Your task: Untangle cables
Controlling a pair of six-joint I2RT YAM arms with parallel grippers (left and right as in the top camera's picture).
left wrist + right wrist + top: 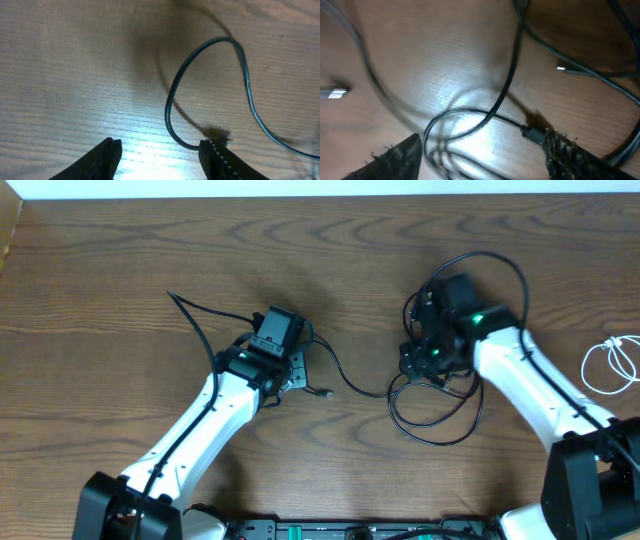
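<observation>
A thin black cable point(345, 380) runs from beside my left gripper point(293, 370) to a tangle of black loops point(435, 415) under my right gripper point(422, 360). A white cable point(610, 365) lies coiled apart at the right edge. In the left wrist view my left gripper point(162, 157) is open and empty, low over the table, with a black cable loop point(200, 55) ending at its right finger. In the right wrist view my right gripper point(480, 152) is open, straddling black loops point(450, 130), with a black plug point(532, 132) beside its right finger.
The wooden table point(100, 260) has a pale wall strip along its far edge. A small plug end point(322, 392) lies just right of my left gripper. Two metal plug tips show in the right wrist view point(337, 92), point(561, 67). Thicker arm cords arch over the right wrist point(490, 265).
</observation>
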